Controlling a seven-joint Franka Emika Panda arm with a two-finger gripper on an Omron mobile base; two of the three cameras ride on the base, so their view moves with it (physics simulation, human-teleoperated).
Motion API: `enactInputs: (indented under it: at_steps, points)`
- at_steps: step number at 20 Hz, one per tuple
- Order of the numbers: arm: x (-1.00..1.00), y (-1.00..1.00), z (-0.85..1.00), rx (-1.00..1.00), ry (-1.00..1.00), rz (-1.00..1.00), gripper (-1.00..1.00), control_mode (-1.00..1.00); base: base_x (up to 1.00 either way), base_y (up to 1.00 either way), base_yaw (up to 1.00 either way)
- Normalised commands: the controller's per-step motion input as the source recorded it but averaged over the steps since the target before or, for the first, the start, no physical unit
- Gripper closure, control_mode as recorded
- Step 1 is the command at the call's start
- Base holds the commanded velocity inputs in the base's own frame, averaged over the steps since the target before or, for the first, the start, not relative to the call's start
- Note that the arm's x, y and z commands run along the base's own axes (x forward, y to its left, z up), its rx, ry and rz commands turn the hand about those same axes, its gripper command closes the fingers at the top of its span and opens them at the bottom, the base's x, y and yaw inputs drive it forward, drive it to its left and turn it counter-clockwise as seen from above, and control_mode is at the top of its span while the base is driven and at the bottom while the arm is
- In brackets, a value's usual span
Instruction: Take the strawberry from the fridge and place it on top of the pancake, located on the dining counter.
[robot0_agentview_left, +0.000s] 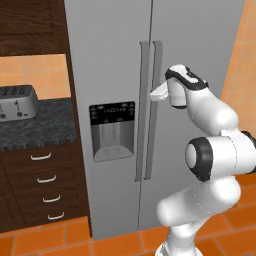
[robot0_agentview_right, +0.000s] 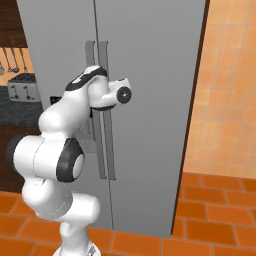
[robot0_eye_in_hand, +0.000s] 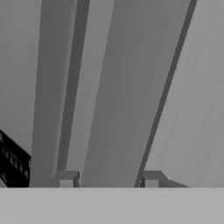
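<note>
The white arm, smooth and rounded with dark rings at its joints, rises from the orange tiled floor (robot0_agentview_left: 115, 242) and reaches forward to the fridge (robot0_agentview_left: 115, 60), a tall flat grey cabinet with both doors closed. Its gripper (robot0_eye_in_hand: 108, 179) is at the pair of long vertical handles where the doors meet. In the hand view, two small square fingertips (robot0_eye_in_hand: 65, 180) stand either side of the right door's handle (robot0_eye_in_hand: 116, 100), a broad flat grey bar: the jaws are spread around it, and whether the pads touch it cannot be told. The left door's handle (robot0_eye_in_hand: 72, 87) runs just beside it, to the left.

From the left base view the hand is seen side-on at the right handle, a white finger visible reaching out to it; from the right base view the wrist and forearm cover the gripper altogether.

The left base view alone shows the black dispenser panel (robot0_agentview_left: 112, 129) in full, glossy with a recessed bay, on the left door; the arm hides most of it from the right. Left of the fridge stand dark wooden drawers (robot0_agentview_left: 45, 185) with pale curved pulls under a dark speckled top, bearing a metal toaster (robot0_agentview_left: 17, 102), cut off at the frame edge. Farther right is an orange tiled wall (robot0_agentview_right: 227, 90).
</note>
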Motion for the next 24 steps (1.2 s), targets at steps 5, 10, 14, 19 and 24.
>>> enactInputs:
  at_steps: [5,10,14,19,24]
  points:
    - [-0.5,-0.36,-0.01,0.0,0.02,0.0,1.0,-1.0,0.0,0.0,0.0]
    - [-1.0,-0.91,0.0,0.0,0.01,0.0,1.0,-1.0,0.0,0.0,0.0]
    - [-1.0,-1.0,-0.02,0.0,0.1,0.0,1.0,-1.0,0.0,0.0,0.0]
    - [-1.0,-1.0,-0.12,0.0,0.22,0.0,1.0,-1.0,0.0,0.0,0.0]
    - [-0.99,-0.94,-0.12,0.0,0.21,0.0,1.0,-1.0,0.0,0.0,0.0]
